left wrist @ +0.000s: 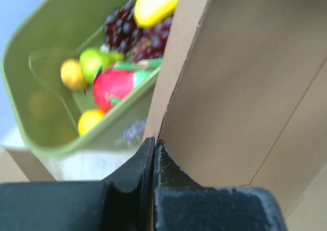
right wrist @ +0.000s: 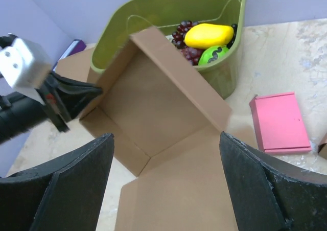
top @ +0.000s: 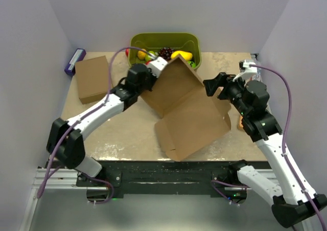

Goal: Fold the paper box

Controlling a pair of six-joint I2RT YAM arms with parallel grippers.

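Note:
The paper box (top: pixel 196 121) is a large brown cardboard box mid-table, its side walls up and its lid open, with its far panel (right wrist: pixel 153 103) tilted up against the green bin. My left gripper (top: pixel 153 77) is shut on the left edge flap of that raised panel. In the left wrist view the jaws (left wrist: pixel 154 145) pinch the cardboard edge (left wrist: pixel 173 83) between them. My right gripper (top: pixel 217 88) hovers over the box's right side. Its jaws (right wrist: pixel 166 139) stand wide open with nothing between them, and the flat part of the box lies below.
A green bin (top: pixel 196 47) of toy fruit stands at the back, right behind the raised panel. A smaller flat cardboard rectangle (top: pixel 93 78) and a purple item (top: pixel 74 61) lie back left. A pink flat block (right wrist: pixel 280 122) lies on the table to the right of the box.

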